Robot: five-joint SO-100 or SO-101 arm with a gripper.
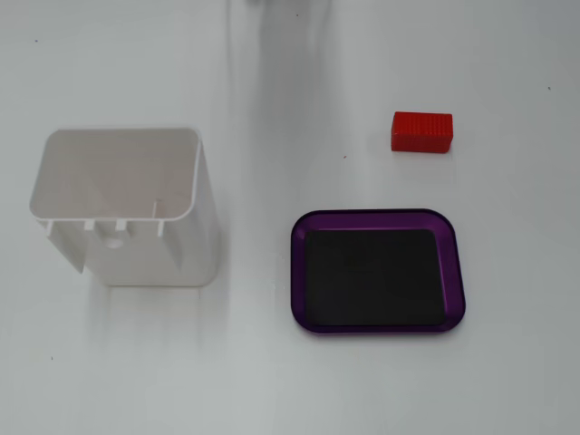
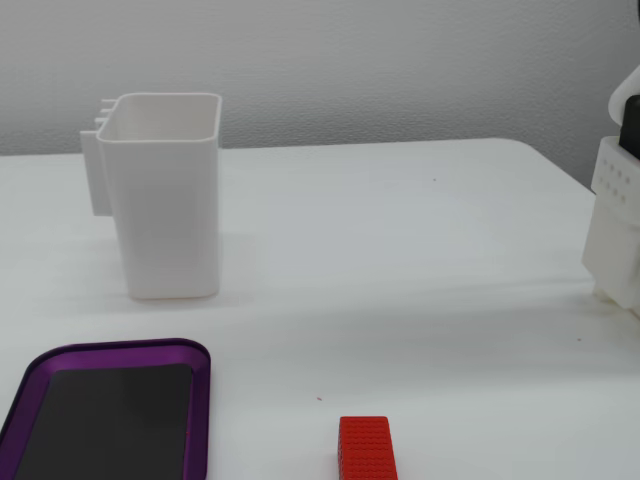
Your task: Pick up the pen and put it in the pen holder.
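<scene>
No pen shows in either fixed view. The pen holder is a tall white rectangular cup, open at the top; it stands upright at the left in a fixed view from above and at the back left in a fixed view from the side. I can see its inside floor from above, and no pen shows there. The gripper is partly in view. Only part of the white gripper shows at the right edge of the side view.
A purple tray with a black inlay lies on the white table, in both fixed views. A red ridged block lies apart from it, in both fixed views.
</scene>
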